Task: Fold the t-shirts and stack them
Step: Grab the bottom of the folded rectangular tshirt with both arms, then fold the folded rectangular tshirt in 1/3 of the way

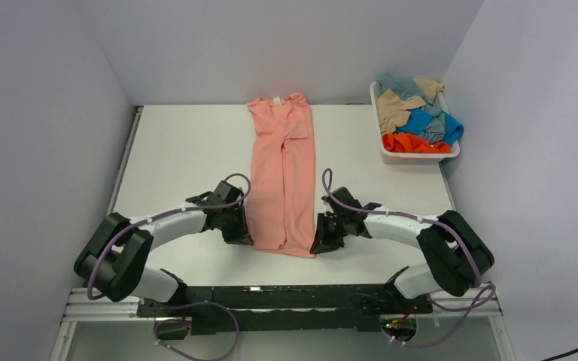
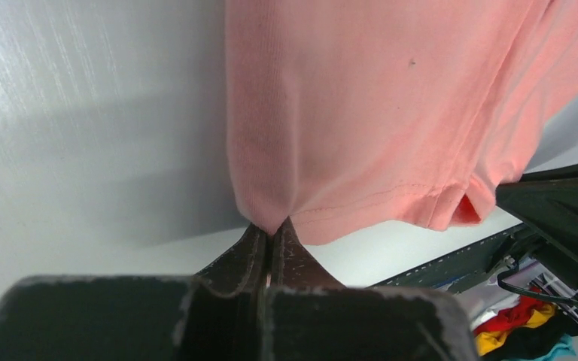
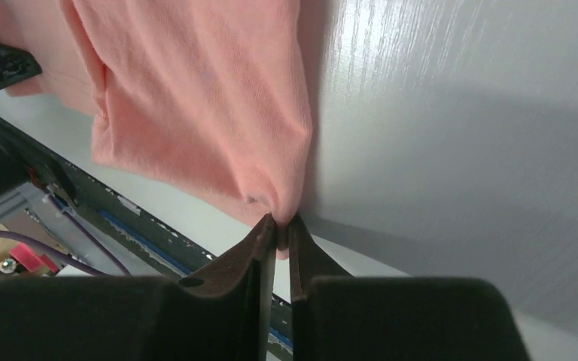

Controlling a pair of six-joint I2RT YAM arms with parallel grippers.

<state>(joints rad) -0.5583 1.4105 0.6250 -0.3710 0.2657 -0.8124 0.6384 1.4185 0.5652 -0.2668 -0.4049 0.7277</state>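
The salmon pink t-shirt (image 1: 281, 173) lies as a narrow strip on the surface (image 1: 181, 150), left of the basket (image 1: 419, 156). The left hand (image 1: 242, 238) and right hand (image 1: 320, 244) each pinch a hem corner. Likely next: open both near the table, letting go of the hem.

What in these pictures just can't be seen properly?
- Top view: how many shirts fill the white basket; the upper ones cover the rest.
- Top view: the pink shirt underside, covered by its top layer.
- Wrist views: how deep the left gripper and right gripper bite, hidden by cloth.
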